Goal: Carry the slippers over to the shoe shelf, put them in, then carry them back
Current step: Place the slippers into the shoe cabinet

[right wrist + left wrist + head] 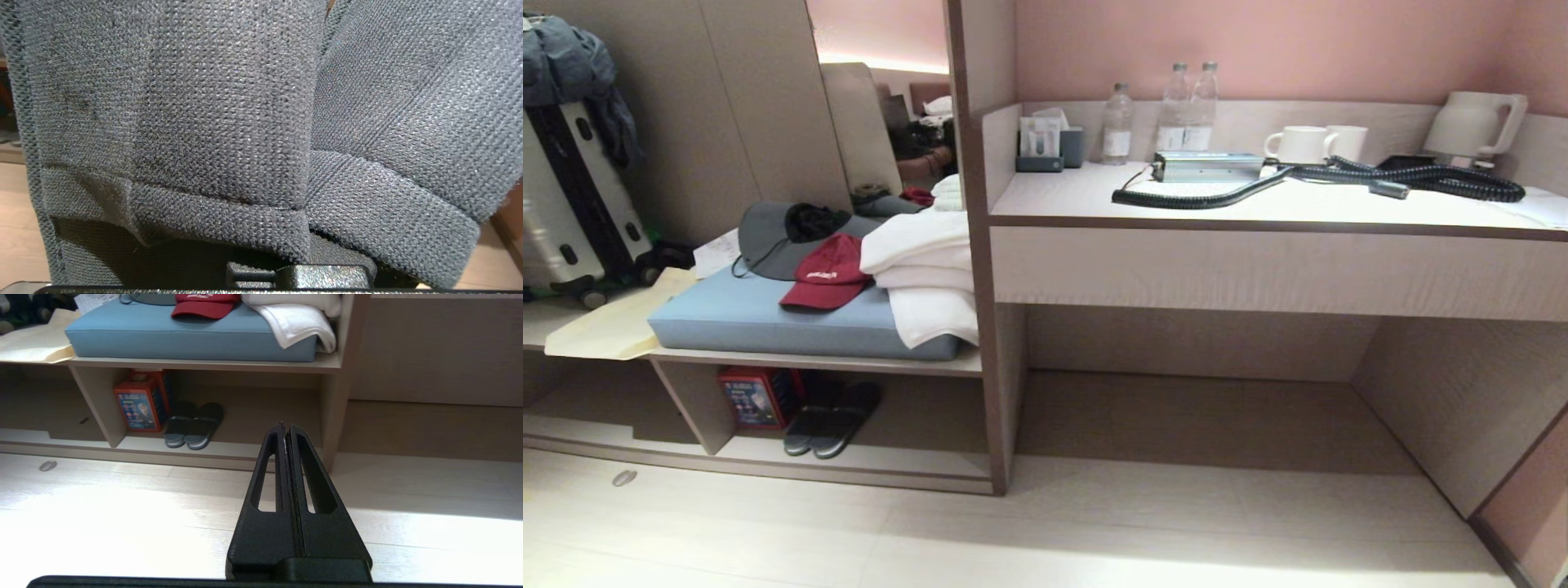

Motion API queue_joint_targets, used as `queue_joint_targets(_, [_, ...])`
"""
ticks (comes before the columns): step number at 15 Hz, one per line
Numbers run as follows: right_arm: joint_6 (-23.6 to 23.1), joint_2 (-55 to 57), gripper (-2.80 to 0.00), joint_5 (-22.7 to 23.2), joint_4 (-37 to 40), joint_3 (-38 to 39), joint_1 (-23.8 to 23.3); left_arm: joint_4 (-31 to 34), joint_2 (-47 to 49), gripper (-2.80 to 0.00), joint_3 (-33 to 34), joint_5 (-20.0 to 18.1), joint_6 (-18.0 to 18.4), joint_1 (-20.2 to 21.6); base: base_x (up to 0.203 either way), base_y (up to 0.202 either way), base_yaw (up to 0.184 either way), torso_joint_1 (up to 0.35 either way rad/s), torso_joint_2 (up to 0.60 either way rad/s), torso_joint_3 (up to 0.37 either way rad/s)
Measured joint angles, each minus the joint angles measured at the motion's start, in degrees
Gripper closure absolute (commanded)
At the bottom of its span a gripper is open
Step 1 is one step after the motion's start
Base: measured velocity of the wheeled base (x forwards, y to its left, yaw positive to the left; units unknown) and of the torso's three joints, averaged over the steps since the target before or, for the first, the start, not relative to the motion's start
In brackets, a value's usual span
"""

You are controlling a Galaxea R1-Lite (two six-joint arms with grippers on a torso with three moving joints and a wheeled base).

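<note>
Grey-blue knitted fabric of the slippers [229,122] fills the right wrist view, two pieces side by side. They hang in front of my right gripper, whose dark base [318,279] shows just under them; it is shut on them and its fingertips are hidden. My left gripper [286,426] is shut and empty, held above the pale floor and pointing toward the shoe shelf [253,449]. In the head view the shoe shelf [907,461] is the low cubby under the cushioned bench on the left. Neither arm shows in the head view.
A darker pair of sandals [833,420] and a red box [756,398] sit in the cubby. Above lie a blue cushion [768,322], caps and white towels [927,278]. A suitcase [572,204] stands far left. The desk [1258,204] holds bottles, mugs, a kettle and a coiled hose, over a tall recess [1192,408].
</note>
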Motion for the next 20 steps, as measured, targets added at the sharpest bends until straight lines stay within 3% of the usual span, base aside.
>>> queue_joint_targets(20, [0.02,0.02,0.0,-0.02,0.0,0.0,0.0,-0.03,0.0,0.0,0.0,-0.02,0.0,0.0,0.0,0.195,-0.001,0.002,0.0,0.002])
